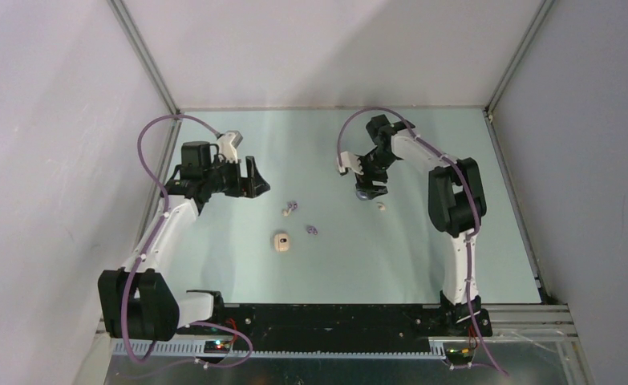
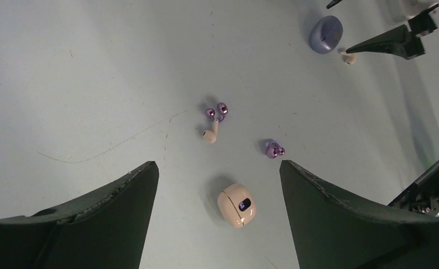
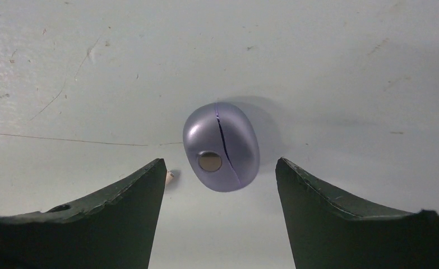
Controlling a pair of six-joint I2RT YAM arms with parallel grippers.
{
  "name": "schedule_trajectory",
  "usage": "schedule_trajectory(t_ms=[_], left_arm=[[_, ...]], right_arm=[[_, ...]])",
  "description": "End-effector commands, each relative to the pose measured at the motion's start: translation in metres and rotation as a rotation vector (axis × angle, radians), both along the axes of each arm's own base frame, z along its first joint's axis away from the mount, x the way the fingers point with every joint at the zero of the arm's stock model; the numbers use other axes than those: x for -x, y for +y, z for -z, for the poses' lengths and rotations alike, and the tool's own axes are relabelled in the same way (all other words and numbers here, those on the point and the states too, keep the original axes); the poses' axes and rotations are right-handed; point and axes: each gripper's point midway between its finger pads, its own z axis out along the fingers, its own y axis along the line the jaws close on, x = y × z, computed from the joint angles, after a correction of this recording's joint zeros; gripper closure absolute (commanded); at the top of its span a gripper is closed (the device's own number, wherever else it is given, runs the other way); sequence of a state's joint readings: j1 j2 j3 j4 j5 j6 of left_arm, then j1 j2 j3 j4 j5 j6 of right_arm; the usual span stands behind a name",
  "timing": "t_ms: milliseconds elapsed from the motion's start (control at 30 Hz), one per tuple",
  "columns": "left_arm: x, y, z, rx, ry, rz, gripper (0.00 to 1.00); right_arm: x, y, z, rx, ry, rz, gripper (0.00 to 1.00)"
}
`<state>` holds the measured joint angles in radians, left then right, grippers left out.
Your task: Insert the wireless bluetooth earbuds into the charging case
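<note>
A closed lilac charging case [image 3: 221, 147] lies on the table just ahead of my open right gripper [image 3: 220, 162], level with its fingertips and touching neither. A cream earbud [image 3: 170, 177] peeks out beside that gripper's left finger. A closed cream case [image 2: 237, 205] with a lit display lies some way ahead of my open left gripper [image 2: 218, 163], which hovers above the table. Farther on lie a purple earbud [image 2: 217, 111] touching a cream earbud [image 2: 209, 135], and another purple earbud [image 2: 273, 149]. From above, the lilac case [image 1: 364, 193] sits under the right gripper [image 1: 372, 191].
The pale green table [image 1: 423, 257] is walled by grey panels at the back and both sides. The right arm's fingers [image 2: 396, 42] show in the left wrist view beside the lilac case [image 2: 326, 34]. Both arm bases stand at the near edge.
</note>
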<state>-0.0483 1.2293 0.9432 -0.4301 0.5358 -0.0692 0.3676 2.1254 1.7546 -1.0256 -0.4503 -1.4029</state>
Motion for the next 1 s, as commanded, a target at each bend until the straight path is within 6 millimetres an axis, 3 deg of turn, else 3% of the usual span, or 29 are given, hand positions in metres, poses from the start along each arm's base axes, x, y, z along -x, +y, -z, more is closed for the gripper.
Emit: schedule_trajectory(t_ms=[0, 567, 733, 867, 933, 967], left_arm=[[0.002, -0.005, -0.011, 0.011, -0.041, 0.046, 0.14], [-0.010, -0.001, -0.015, 0.004, -0.017, 0.005, 0.14], [-0.019, -0.002, -0.019, 0.011, -0.014, -0.003, 0.14], [-0.027, -0.006, -0.025, 0.013, -0.035, 0.012, 0.15], [-0.034, -0.010, -0.033, 0.018, -0.061, 0.020, 0.16], [-0.039, -0.012, -0.038, 0.023, -0.081, 0.020, 0.16]], right_arm=[[-0.004, -0.001, 0.005, 0.022, -0.010, -0.048, 0.23], [-0.001, -0.005, 0.030, 0.040, -0.027, -0.040, 0.31], [-0.004, -0.003, 0.030, 0.039, -0.047, -0.020, 0.46], [-0.010, 0.000, 0.011, 0.006, -0.090, 0.035, 0.58], [-0.012, 0.007, -0.009, -0.044, -0.131, 0.083, 0.60], [-0.017, 0.015, -0.033, -0.102, -0.173, 0.122, 0.61]])
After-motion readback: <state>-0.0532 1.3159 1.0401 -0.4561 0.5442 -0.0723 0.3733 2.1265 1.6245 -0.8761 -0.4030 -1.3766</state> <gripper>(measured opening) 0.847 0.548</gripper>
